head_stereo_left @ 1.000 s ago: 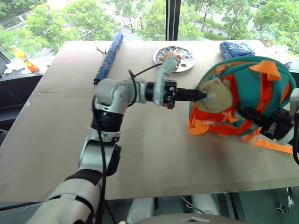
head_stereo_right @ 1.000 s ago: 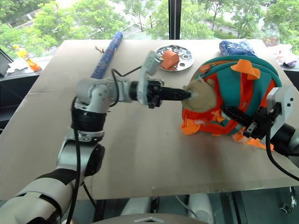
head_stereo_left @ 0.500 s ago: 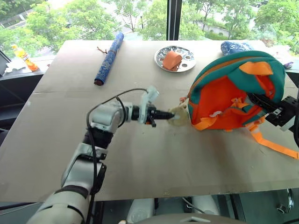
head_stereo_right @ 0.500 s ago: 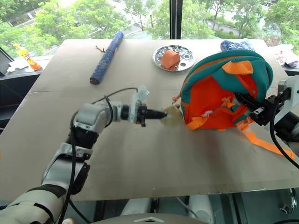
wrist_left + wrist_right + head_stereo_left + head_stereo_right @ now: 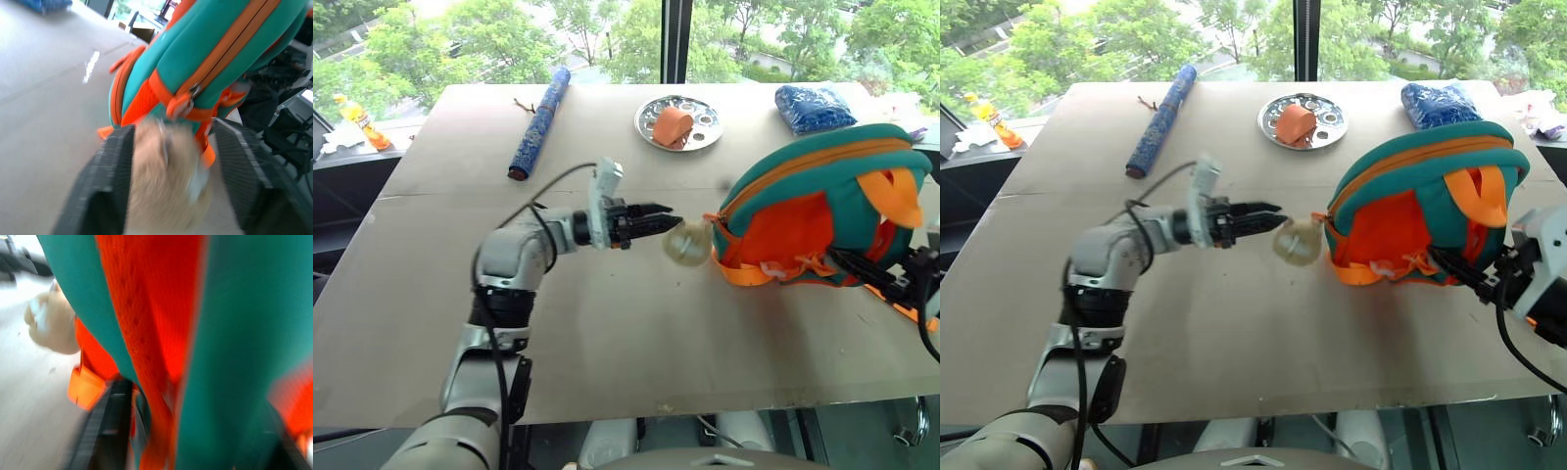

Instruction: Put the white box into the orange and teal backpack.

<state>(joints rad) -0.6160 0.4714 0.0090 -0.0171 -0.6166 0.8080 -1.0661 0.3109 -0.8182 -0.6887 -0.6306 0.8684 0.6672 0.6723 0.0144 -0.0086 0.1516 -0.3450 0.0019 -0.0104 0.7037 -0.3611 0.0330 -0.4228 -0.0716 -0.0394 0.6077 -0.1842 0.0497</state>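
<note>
Setting: a tan tabletop (image 5: 607,323) set against a window with green trees behind it.
Backpack: the orange and teal backpack (image 5: 822,220) lies on the table just past the left fingertips, its orange zip closed along the teal top as far as can be seen.
White box: cannot be seen in these pictures; whether it is inside the backpack cannot be told.
Plush toy: a small tan plush toy (image 5: 687,242) hangs at the backpack's near corner, directly ahead of the left fingertips; in the left wrist view it sits between the two spread fingers (image 5: 105,181), and contact cannot be told.
Left gripper: the left gripper (image 5: 658,215) points level toward the backpack, fingers parted, gripping nothing.
Right gripper: the right gripper (image 5: 1454,269) is against the backpack's lower orange side among the straps; in its wrist view the fingers stand wide with orange and teal fabric between them, and whether they hold it cannot be told.
Plate: a round metal plate (image 5: 703,134) beyond the left fingers carries an orange object (image 5: 672,125).
Other items: a rolled blue patterned thing (image 5: 540,122) lies well away behind the left arm; a blue pouch (image 5: 813,106) sits beyond the backpack near the far edge.
Free room: bare tabletop stretches below the left fingers to the near edge.
</note>
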